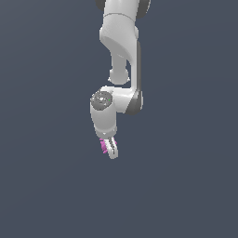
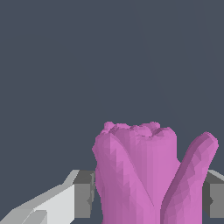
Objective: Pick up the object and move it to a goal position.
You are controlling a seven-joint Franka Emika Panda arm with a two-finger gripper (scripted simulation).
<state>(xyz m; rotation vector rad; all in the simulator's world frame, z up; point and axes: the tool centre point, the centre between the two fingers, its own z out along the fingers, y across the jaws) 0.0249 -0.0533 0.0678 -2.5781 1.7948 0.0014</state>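
Object between the fingers — 1 arm, carry step in hand.

Exterior view: the gripper (image 1: 110, 149) hangs near the middle of the scene, the magenta object (image 1: 102, 145) peeking out at its left side; no goal marker shows. Wrist view: the object (image 2: 144, 175) fills the gap between 2 grey pads (image 2: 84, 194), which appear to press on both flanks — closed on it, I judge. Best to move slowly and keep the squeeze steady, since the jagged shape could twist loose.

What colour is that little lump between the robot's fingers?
Magenta-pink. The lump shows best in the wrist view, sitting between the gripper pads.
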